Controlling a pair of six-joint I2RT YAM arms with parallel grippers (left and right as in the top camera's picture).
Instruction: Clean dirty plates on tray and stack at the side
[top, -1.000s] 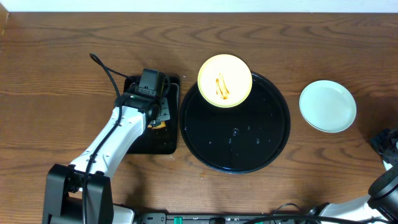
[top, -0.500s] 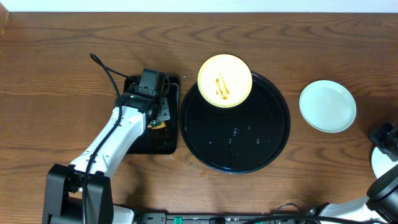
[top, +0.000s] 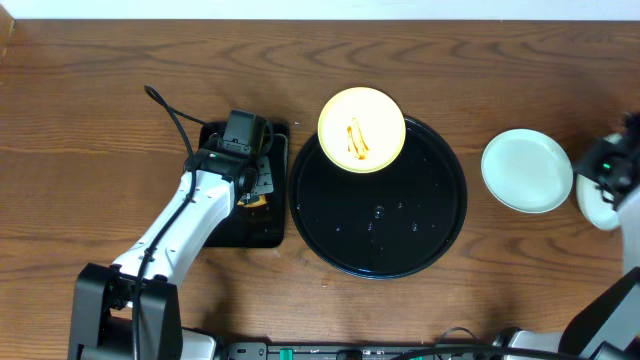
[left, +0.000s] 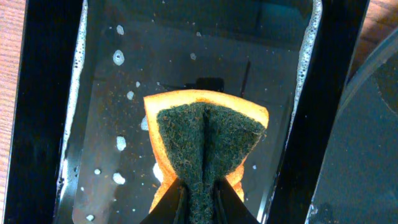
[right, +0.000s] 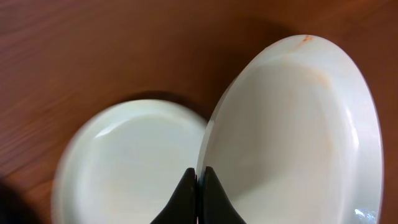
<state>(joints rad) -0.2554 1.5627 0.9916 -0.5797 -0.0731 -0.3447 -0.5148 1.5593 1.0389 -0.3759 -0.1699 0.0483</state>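
At the right edge, your right gripper (right: 198, 178) clamps a pale mint round plate (right: 298, 137); left gripper (left: 198, 194) pinches a green-faced orange sponge (left: 208, 134).

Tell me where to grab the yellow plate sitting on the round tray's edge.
Pinch the far rim of the yellow plate, coming from the far side. That edge seems to jut past the rim of the black tray, leaving room beneath, and the sauce streak stays untouched.

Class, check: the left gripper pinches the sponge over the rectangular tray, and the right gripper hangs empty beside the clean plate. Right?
Not empty: the right wrist view shows the right gripper shut on a second plate at its rim, beside the clean plate. The rest holds.
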